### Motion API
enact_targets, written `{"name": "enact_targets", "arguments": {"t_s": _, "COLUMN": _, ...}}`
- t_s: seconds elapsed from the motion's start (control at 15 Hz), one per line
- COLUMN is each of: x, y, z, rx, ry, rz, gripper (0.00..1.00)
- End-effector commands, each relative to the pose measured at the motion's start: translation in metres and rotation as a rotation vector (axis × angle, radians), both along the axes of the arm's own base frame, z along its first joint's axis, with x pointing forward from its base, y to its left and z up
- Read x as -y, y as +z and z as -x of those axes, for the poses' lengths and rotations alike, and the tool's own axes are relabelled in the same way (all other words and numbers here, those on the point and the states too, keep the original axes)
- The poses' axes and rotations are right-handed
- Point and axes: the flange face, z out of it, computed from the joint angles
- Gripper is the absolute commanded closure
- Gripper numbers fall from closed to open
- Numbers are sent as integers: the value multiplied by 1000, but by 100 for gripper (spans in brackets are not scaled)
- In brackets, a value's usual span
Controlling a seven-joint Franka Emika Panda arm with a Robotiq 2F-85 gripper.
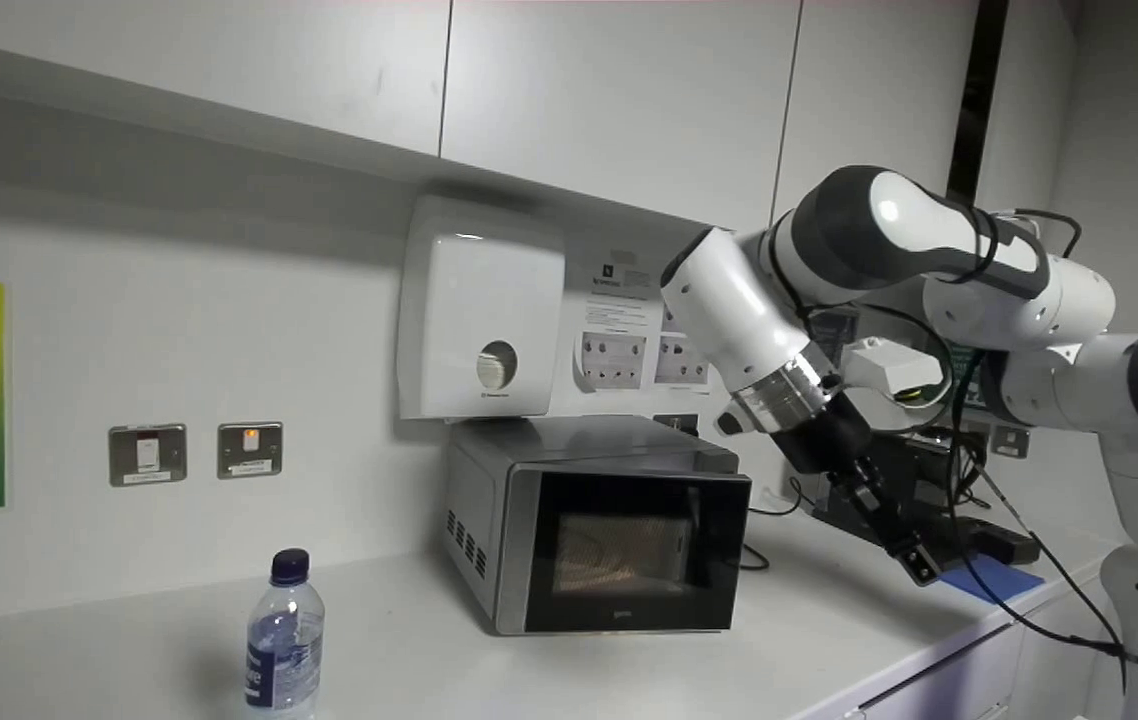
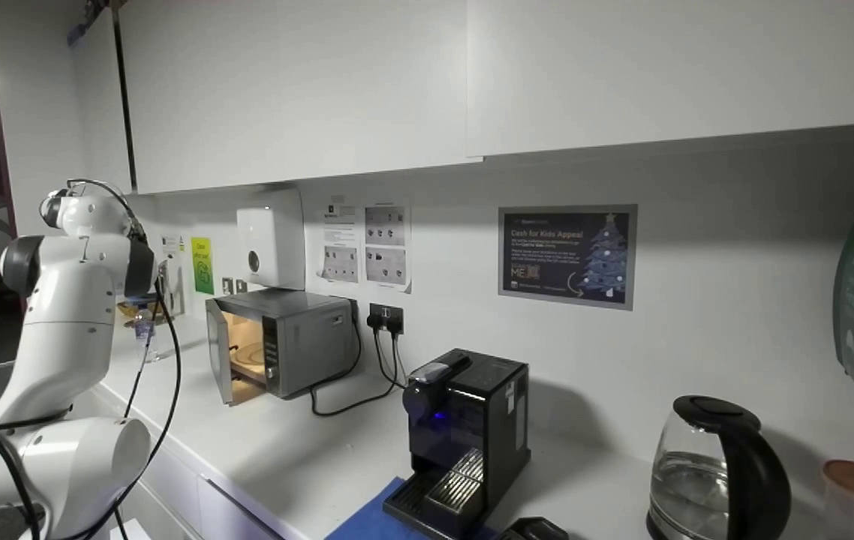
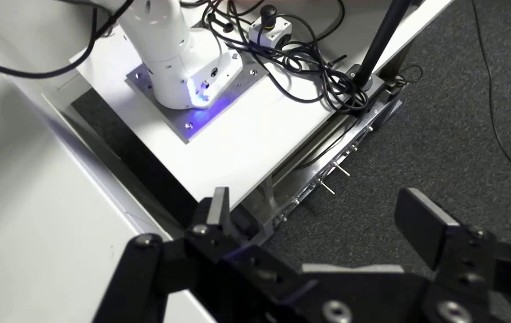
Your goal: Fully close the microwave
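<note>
Microwave [image 1: 589, 520]: parked on the white counter [image 1: 399, 650], back toward the wall [image 1: 199, 330], lit up inside.
Door [image 2: 219, 352]: hanging well ajar, with free edge poking out over the counter but short of the front edge [image 1: 929, 657].
Gripper [image 3: 314, 206]: with jaws spread way apart, angled downward, well apart from the door.
Swing room: decent stretch of counter between door and gripper in an exterior view.
Bottle [image 1: 284, 645]: upright, off on the hinge side, apart from the microwave.
Dispenser [image 1: 484, 310]: just above the microwave, pretty tight, can't tell if touching.
</note>
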Motion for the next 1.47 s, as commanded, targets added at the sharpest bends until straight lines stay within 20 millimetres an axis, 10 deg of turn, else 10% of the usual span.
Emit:
{"name": "enact_targets", "arguments": {"t_s": 0.0, "x": 17, "y": -3, "z": 9, "rx": 77, "ry": -174, "rz": 67, "gripper": 0}}
{"name": "enact_targets", "arguments": {"t_s": 0.87, "x": 85, "y": -32, "z": 15, "rx": 487, "ry": -440, "rz": 364, "gripper": 0}}
{"name": "enact_targets", "arguments": {"t_s": 1.4, "x": 101, "y": -44, "z": -36, "rx": 624, "ry": -444, "rz": 336, "gripper": 0}}
